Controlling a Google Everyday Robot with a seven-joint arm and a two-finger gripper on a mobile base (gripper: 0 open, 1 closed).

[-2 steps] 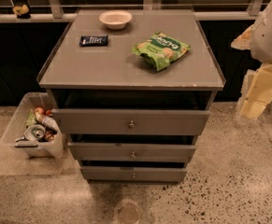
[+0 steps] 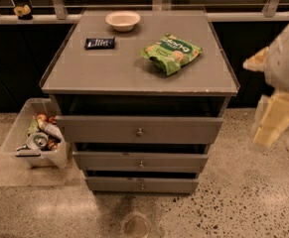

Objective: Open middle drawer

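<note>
End effector (image 2: 274,119), state unclear, hangs right of cabinet (image 2: 114,71); bin (image 2: 16,132) holds trash (image 2: 40,134).

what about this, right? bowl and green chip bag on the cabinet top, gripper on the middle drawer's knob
Wrong on the gripper: the camera view shows it off to the right of the cabinet, apart from the middle drawer and its knob. The bowl and green chip bag are on the cabinet top.
</note>
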